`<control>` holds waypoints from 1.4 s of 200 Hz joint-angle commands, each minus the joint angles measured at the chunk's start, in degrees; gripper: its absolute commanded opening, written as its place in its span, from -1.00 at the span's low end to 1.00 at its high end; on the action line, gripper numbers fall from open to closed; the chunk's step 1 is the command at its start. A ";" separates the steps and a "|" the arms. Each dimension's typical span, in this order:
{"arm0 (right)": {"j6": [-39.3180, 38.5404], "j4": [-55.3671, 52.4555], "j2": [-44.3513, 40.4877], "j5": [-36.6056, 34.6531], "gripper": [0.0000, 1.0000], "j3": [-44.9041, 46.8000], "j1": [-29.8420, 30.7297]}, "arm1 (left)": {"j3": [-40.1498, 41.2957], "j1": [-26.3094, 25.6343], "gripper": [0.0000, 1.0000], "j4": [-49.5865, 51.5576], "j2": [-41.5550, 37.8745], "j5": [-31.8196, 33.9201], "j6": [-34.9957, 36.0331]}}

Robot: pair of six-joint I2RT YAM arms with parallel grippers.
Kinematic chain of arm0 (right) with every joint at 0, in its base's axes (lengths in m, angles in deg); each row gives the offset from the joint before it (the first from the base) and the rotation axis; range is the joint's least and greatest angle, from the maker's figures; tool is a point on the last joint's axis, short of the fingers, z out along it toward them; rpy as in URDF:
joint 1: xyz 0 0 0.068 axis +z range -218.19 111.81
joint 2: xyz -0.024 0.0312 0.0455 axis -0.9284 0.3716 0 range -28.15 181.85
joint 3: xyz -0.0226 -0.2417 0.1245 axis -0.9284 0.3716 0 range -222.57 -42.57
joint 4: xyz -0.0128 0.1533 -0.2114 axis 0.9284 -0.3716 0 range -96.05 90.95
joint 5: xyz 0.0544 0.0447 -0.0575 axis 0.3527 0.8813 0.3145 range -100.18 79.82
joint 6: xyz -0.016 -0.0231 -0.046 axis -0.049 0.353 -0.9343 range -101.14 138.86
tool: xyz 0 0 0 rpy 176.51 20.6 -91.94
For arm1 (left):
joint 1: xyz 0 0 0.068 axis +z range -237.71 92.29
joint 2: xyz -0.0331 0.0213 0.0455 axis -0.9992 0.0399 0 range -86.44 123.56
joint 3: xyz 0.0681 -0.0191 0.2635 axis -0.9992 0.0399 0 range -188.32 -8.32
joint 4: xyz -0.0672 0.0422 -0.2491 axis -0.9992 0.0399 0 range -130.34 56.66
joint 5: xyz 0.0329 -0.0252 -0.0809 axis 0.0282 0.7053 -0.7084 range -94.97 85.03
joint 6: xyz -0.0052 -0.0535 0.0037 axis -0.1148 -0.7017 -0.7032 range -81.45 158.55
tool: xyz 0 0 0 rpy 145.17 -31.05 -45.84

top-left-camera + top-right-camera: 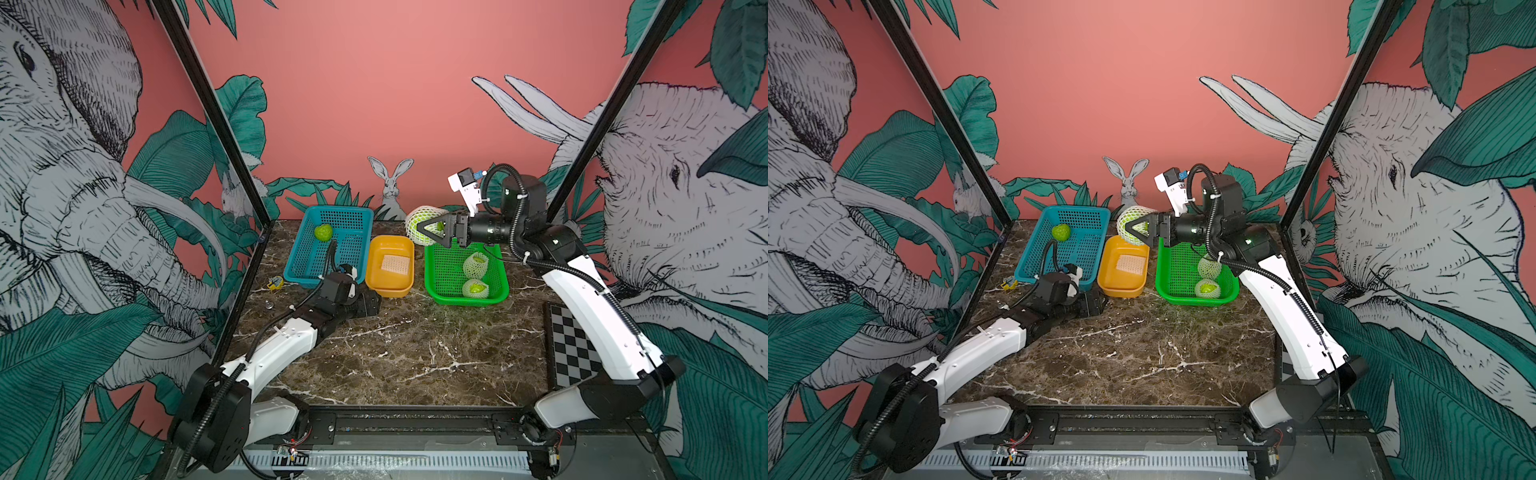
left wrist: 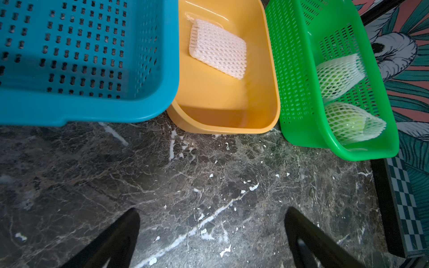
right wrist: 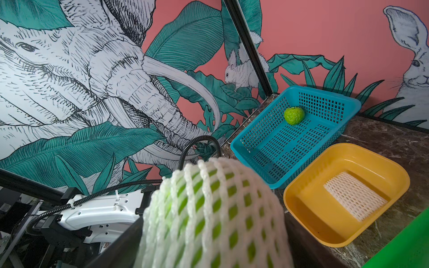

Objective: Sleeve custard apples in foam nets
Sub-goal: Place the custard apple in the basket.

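My right gripper is shut on a custard apple wrapped in a foam net, held in the air above the far end of the green basket. Two more sleeved custard apples lie inside that basket. One bare custard apple sits in the blue basket. A flat foam net lies in the yellow tray. My left gripper rests low on the table in front of the blue basket, open and holding nothing.
The three containers stand side by side at the back of the marble table. A checkerboard panel lies along the right edge. A small yellow item and a small metal piece lie left of the blue basket.
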State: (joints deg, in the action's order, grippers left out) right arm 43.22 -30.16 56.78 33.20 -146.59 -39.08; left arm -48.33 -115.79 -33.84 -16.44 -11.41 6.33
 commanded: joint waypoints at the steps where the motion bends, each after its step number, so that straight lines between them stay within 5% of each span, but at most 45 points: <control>1: -1.29 0.93 -1.43 -0.09 0.68 -1.18 0.34 | 0.46 0.30 0.99 -1.06 -0.15 0.09 -0.95; 150: -3.27 2.27 -0.71 -3.80 0.71 5.73 -3.36 | 0.54 0.30 0.99 -1.06 -0.46 0.12 -0.95; 212: -10.32 1.48 6.37 -18.08 0.72 11.36 -11.31 | 0.63 0.30 0.99 0.24 -1.83 0.26 1.45; 280: -16.17 3.83 24.09 -37.23 0.73 7.89 -13.87 | 2.93 0.30 0.99 -0.63 -5.77 1.47 3.99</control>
State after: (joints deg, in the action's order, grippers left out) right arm 30.59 -29.00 77.19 4.81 -135.67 -52.83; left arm -46.69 -115.79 -34.30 -19.35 -11.30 8.71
